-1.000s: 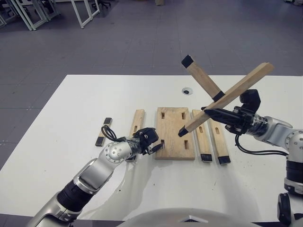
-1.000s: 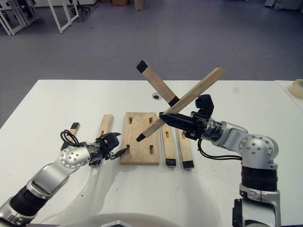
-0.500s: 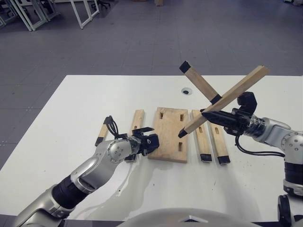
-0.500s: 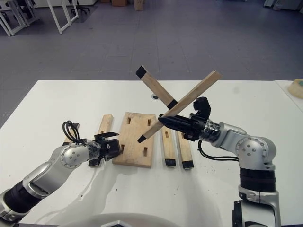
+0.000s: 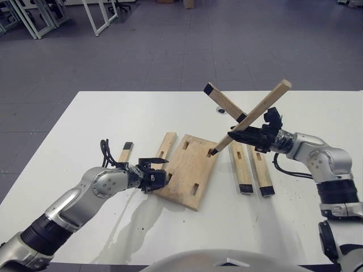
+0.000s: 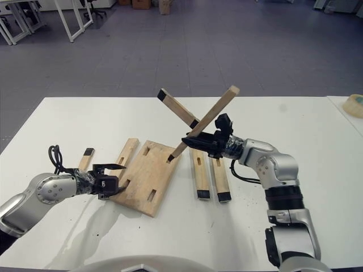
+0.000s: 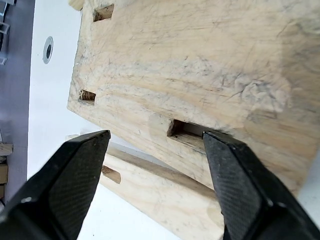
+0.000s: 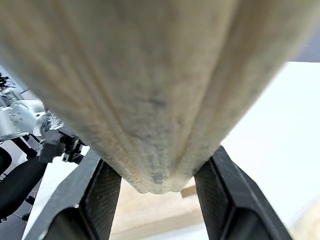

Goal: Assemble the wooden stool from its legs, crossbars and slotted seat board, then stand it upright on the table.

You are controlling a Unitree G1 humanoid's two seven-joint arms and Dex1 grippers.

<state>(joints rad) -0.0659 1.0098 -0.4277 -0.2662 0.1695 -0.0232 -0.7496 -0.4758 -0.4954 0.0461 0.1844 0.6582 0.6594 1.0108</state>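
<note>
Seat board [image 5: 190, 170] shows a slot [image 7: 187, 134] between the spread left end effector [image 7: 155, 137]; right end effector [image 5: 235, 136] clamps crossed leg and crossbar.

The pale slotted seat board [image 5: 187, 173] lies askew on the tabletop [image 5: 85, 113]. Just right, two black-tipped legs [image 5: 240, 168] lie side by side; left, a third leg [image 5: 165, 145], then a short crossbar [image 5: 124, 152]. A crossed pair [image 5: 248, 115] hangs over the board's far right corner.

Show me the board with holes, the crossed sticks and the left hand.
seat board [image 5: 187, 170]: left eye view, top face.
crossed leg and crossbar: left eye view, long stick's upper half.
left hand [image 5: 160, 173]: left eye view, between its fingertips.
</note>
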